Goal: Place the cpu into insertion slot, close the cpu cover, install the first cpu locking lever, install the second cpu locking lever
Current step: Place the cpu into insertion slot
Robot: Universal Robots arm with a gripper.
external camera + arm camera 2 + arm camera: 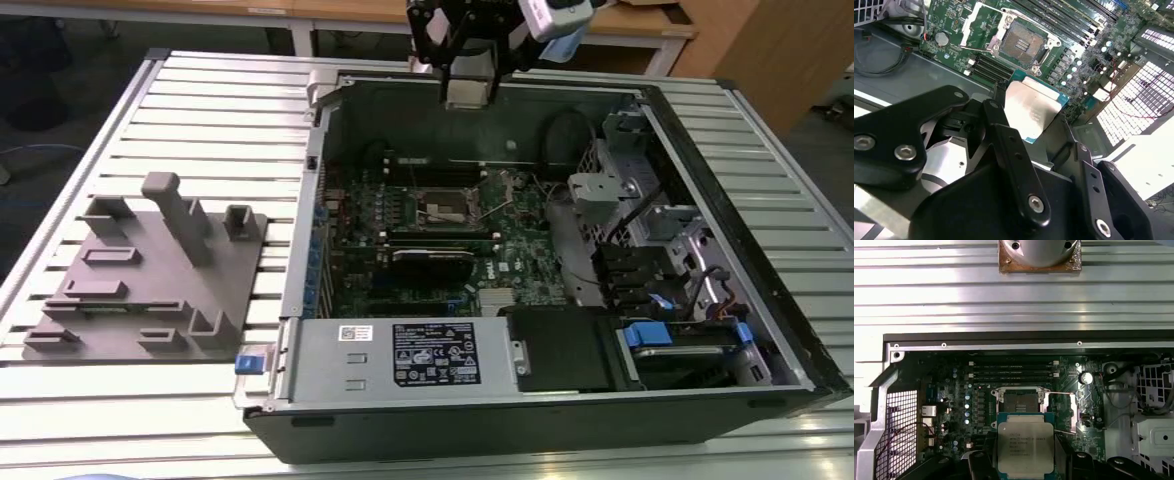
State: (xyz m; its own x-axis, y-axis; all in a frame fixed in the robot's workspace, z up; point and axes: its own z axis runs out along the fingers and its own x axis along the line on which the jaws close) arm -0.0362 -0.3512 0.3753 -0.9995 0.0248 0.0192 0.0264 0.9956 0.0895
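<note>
My gripper (467,88) hangs over the motherboard in the open computer case, shut on the cpu (466,94). In both wrist views the cpu (1034,107) (1025,442) is a flat silver-grey square on a green carrier, clamped by its edges between black fingers (1004,135). Lower down on the green motherboard lies the insertion slot (451,205) (1021,44) (1019,400), its golden-brown contact field bare. In the second wrist view the cpu cover (973,21) stands swung open at the socket's side. The cpu is well above the slot and apart from it.
The case (727,200) lies on a slatted metal table (200,100). A grey fixture block (147,270) sits at the exterior view's left. Inside are a black card (430,262), memory slots (1013,371), cables and drive bays (667,260), and a metal box (427,355) at the front.
</note>
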